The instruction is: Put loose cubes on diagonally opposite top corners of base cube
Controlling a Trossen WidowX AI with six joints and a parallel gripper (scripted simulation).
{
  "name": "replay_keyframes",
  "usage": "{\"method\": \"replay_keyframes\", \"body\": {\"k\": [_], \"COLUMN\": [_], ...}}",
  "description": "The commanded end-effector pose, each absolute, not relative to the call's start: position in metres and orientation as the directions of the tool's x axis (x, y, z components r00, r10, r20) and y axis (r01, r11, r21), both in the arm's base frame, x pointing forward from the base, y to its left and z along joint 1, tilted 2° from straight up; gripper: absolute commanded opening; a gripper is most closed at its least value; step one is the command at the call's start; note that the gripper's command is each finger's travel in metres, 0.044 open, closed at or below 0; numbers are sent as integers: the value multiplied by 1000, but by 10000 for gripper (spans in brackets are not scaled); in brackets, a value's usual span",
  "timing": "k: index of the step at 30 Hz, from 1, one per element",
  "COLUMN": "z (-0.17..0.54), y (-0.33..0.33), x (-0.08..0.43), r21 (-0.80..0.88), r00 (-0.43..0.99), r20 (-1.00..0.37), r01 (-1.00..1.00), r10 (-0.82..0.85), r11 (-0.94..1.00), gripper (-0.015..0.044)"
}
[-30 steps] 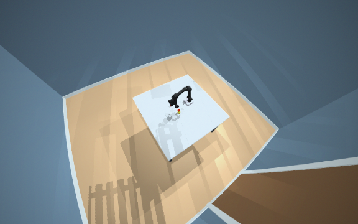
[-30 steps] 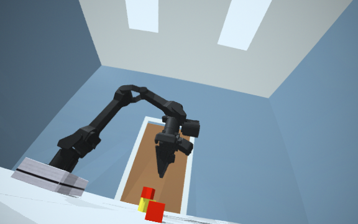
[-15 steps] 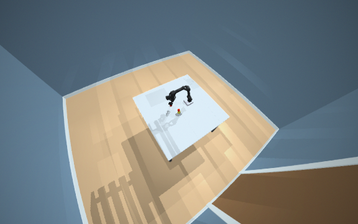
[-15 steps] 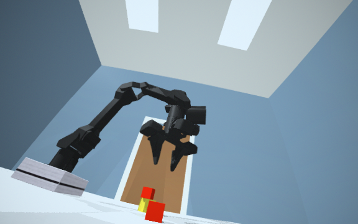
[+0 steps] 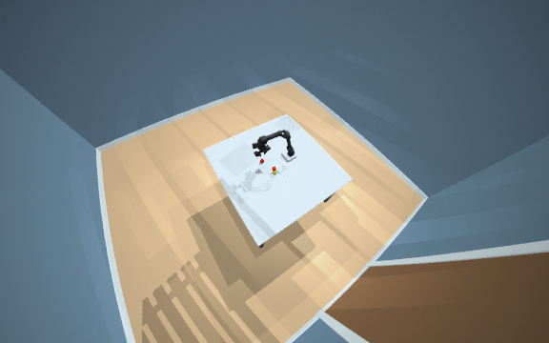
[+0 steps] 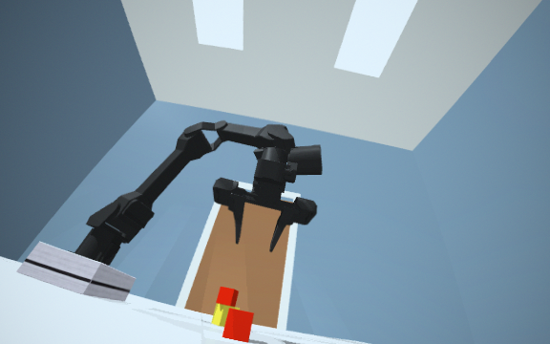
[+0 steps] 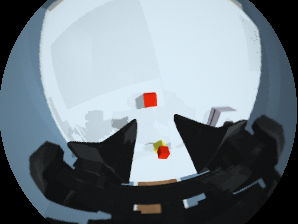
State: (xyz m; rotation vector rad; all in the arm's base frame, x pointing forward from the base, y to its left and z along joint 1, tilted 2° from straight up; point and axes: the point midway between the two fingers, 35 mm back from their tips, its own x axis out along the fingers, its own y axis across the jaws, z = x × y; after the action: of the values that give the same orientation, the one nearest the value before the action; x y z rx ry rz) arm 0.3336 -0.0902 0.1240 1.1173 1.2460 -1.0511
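Observation:
The yellow base cube [image 5: 274, 172] [image 6: 219, 315] [image 7: 158, 145] stands on the table. One red cube [image 5: 274, 169] [image 6: 226, 296] [image 7: 163, 152] sits on top of it, offset toward one corner, and looks level; the exact overlap is too small to tell. The other red cube [image 5: 262, 161] [image 6: 238, 326] [image 7: 150, 99] lies apart on the white table, and in the exterior view it partly covers the base cube. My gripper [image 6: 254, 247] [image 7: 155, 119] is open and empty, pointing down, well above all the cubes.
The white table [image 5: 298, 195] [image 6: 3, 306] carries the arm's light block-shaped mount [image 5: 289, 157] [image 6: 57, 270]. The black arm [image 5: 274, 134] [image 6: 162, 174] arches from this mount, high over the table. Shadows of the arm fall across the table near the cubes.

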Motion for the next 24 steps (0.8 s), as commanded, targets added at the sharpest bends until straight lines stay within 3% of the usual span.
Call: {"method": "replay_keyframes", "body": {"k": [1, 10, 24], "z": [126, 66, 49], "y": [-92, -91, -91], "x": [335, 339, 339], "r21": [59, 59, 59], "r00": [58, 58, 58], "r20": [-998, -998, -998], "r01": [989, 989, 989], "r10": [10, 11, 11], "r11": [133, 133, 133], "gripper": [265, 265, 265]}}
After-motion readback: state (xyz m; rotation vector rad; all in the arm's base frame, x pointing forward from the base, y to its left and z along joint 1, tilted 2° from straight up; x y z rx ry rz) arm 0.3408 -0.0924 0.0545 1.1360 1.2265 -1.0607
